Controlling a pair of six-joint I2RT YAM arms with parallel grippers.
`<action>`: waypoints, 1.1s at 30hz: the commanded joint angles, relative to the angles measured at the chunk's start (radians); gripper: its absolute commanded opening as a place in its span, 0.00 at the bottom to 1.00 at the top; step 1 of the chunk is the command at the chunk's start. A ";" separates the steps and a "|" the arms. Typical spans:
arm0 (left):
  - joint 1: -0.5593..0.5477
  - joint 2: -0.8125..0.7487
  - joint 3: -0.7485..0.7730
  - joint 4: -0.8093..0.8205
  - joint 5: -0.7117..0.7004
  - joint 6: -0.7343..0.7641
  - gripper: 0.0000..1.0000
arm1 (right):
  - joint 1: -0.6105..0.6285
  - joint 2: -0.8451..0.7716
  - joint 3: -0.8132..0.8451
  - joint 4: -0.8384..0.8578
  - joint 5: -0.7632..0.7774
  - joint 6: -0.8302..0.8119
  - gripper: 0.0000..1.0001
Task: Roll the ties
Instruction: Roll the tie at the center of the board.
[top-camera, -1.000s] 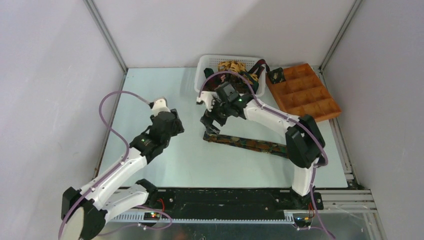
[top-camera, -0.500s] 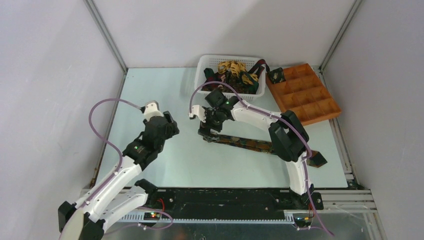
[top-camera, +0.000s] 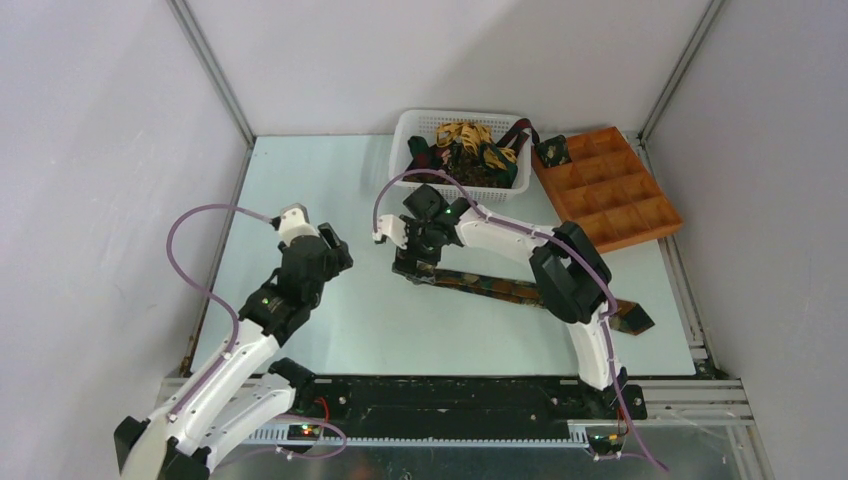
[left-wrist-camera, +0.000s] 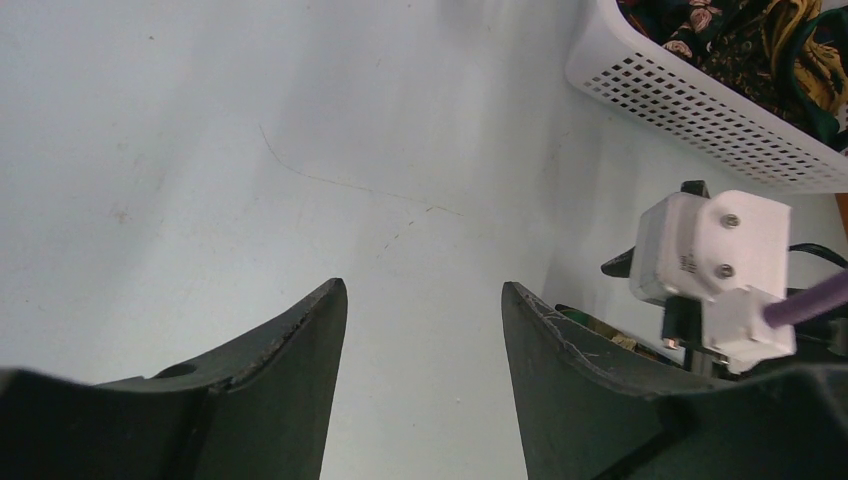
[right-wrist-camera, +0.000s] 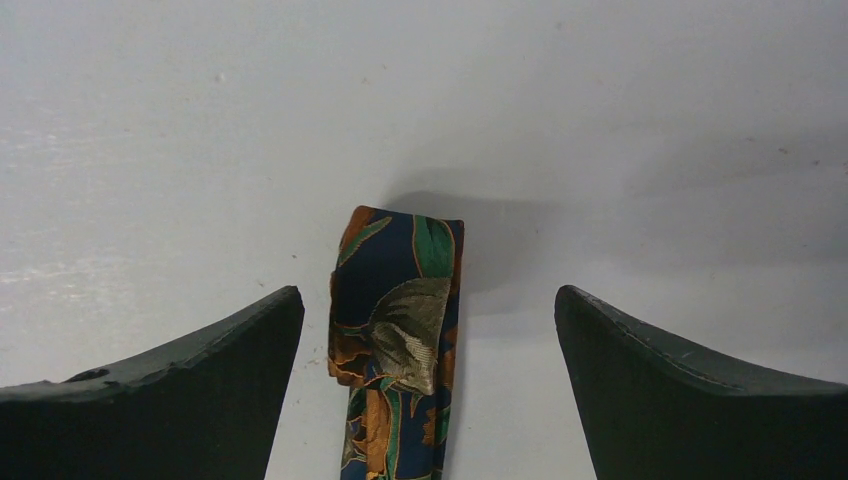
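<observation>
1. First, see how things lie: the long dark necktie patterned in green, brown and orange (top-camera: 500, 288) is stretched flat on the pale worktop (top-camera: 300, 180). It runs from the middle out to the near right, and its left end is folded over on itself once.
2. Your right pincer (right-wrist-camera: 428, 296) hangs wide open over that folded end, one finger on either side and nothing gripped. The fold sits a little off centre between the fingers, so line it up before you close.
3. Close across the width of the fold, not along it, and catch both layers so the first turn does not spring open.
4. Roll toward the near-right tail in short turns with the edges aligned; a skewed start will likely grow into a cone.
5. Your left pincer (left-wrist-camera: 422, 288) is open and empty over bare worktop to the left, apart from the necktie. Bring it in to pin the strip just beyond the fold if the fabric slides.
6. Keep clear of the white plastic basket (top-camera: 402, 140) of loose ties (top-camera: 470, 150) at the far edge.
</observation>
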 joint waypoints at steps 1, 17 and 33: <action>0.008 -0.002 0.002 0.006 -0.005 -0.020 0.65 | 0.003 0.034 0.005 0.024 0.050 -0.021 0.99; 0.015 0.018 0.003 0.013 0.015 -0.013 0.65 | 0.006 0.049 -0.036 0.057 0.105 -0.008 0.96; 0.025 0.030 -0.001 0.020 0.025 -0.017 0.65 | 0.013 0.080 -0.051 0.093 0.125 0.013 0.83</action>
